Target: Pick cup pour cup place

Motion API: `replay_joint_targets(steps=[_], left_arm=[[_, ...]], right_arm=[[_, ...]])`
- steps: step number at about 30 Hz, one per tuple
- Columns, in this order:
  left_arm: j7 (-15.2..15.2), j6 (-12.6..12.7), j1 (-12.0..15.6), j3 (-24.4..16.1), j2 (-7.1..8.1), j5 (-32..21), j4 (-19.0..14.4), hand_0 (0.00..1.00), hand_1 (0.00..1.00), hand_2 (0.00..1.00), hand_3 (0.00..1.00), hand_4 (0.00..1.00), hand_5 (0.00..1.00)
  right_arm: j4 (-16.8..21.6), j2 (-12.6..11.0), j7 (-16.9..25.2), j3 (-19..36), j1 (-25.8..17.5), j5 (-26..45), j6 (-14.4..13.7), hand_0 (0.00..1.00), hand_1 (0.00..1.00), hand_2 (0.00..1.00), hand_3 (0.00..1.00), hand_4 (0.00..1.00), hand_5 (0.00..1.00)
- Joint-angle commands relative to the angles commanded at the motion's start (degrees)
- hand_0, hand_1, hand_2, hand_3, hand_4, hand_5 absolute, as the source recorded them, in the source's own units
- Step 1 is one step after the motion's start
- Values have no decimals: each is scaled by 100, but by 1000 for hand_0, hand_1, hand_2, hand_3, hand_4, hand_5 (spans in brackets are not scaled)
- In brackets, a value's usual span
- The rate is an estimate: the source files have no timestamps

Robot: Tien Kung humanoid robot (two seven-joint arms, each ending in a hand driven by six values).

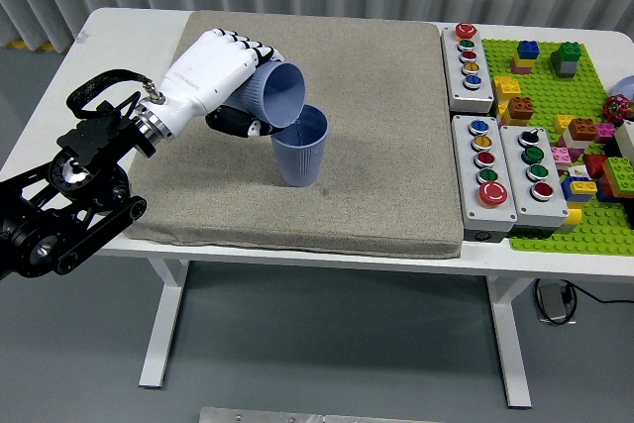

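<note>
My left hand, white with black joints, is shut on a blue-grey ribbed cup. That cup is tipped on its side, mouth facing right and down, its rim over the mouth of a second blue-grey cup. The second cup stands upright on the grey mat, just right of my hand. I cannot see anything flowing between the cups. The right hand is out of view.
Three button boxes sit right of the mat. A green baseplate with several loose bricks lies at the far right. The white table shows bare at the left.
</note>
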Motion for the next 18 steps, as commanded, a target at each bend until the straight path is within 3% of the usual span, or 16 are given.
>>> replay_joint_targets(steps=[18], left_arm=[[93, 93, -171, 210, 88, 134, -34, 474, 414, 474, 467, 835, 289]], right_arm=[[-2, -2, 8, -6, 7, 13, -5, 699, 690, 644, 628, 2, 386]])
